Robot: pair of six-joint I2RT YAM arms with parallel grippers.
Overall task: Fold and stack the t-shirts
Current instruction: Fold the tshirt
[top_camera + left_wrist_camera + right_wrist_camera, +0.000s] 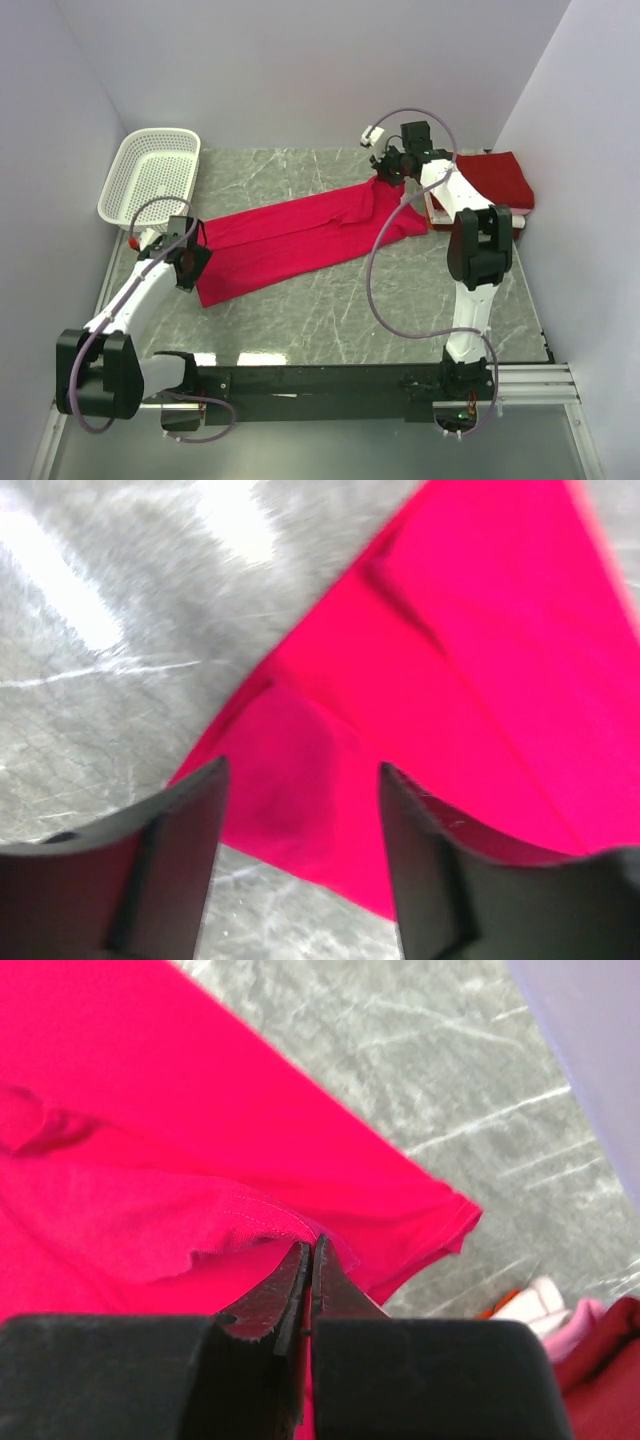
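R fingertips are hidden under my wrist in the top view. The wrist cam shows my R gripper [311, 1250] pinched tight on a raised fold of the pinkish-red t-shirt [300, 240]. The crimson t-shirt [495, 178] lies folded, well right of the basket [152, 175], partly behind my R arm. Pale cloth [535, 1300] beside it is too cut off to ID. L wrist view is blurry: L gripper [300, 780] has fingers apart, over the shirt corner just in front of the basket. Both arms reach fwd, R further.

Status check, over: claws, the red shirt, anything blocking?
Left claw open over left corner of pinkish-red shirt. Right claw shut on its far-right edge. Shirt stretched long across table. Crimson shirt folded far right; basket far left, off the cloth.
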